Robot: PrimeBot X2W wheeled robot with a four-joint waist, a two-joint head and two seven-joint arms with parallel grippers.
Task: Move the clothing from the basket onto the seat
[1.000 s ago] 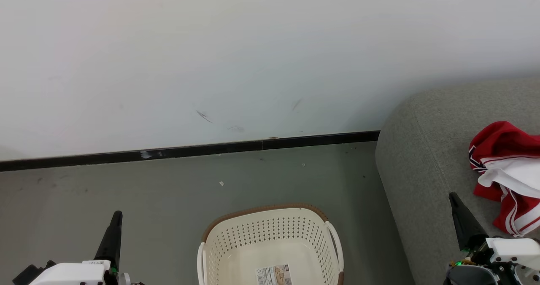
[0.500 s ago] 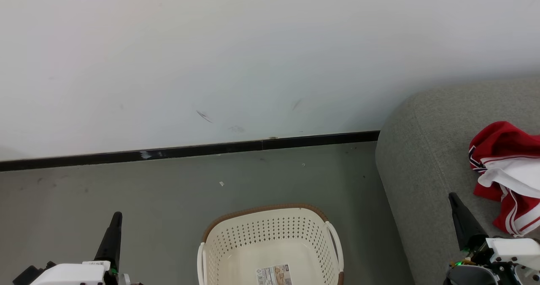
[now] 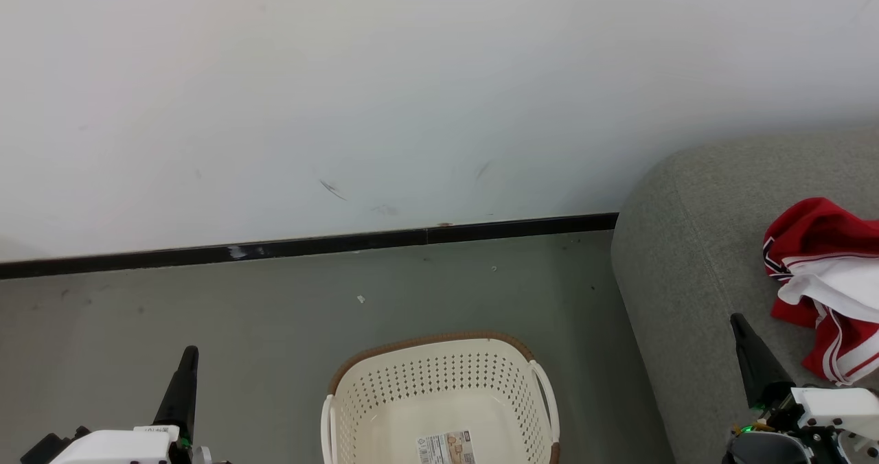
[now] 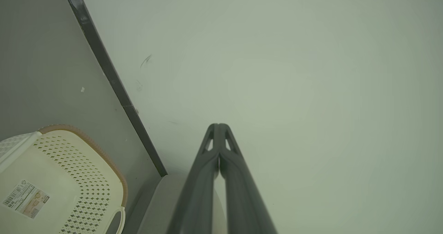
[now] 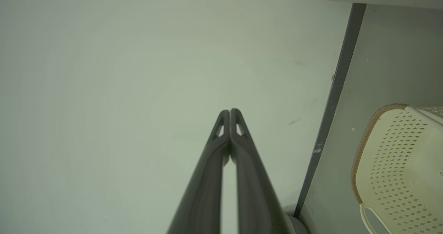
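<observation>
Nothing having moved since a second ago, left gripper (image 3: 190, 351) and right gripper (image 3: 739, 318) sitting low, jaws clenched on nothing, basket (image 3: 426, 339) standing on the floor (image 3: 275, 313) between them carrying just its label sticker (image 3: 445, 448), clothing (image 3: 824, 279) lying crumpled on the seat (image 3: 693, 244) farther right.

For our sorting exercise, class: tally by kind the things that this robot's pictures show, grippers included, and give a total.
Cream perforated plastic laundry basket: 1
Light-grey fabric sofa seat: 1
Heap of red-and-white clothing: 1
Dark two-fingered grippers: 2, the left gripper and the right gripper
Total: 5
</observation>
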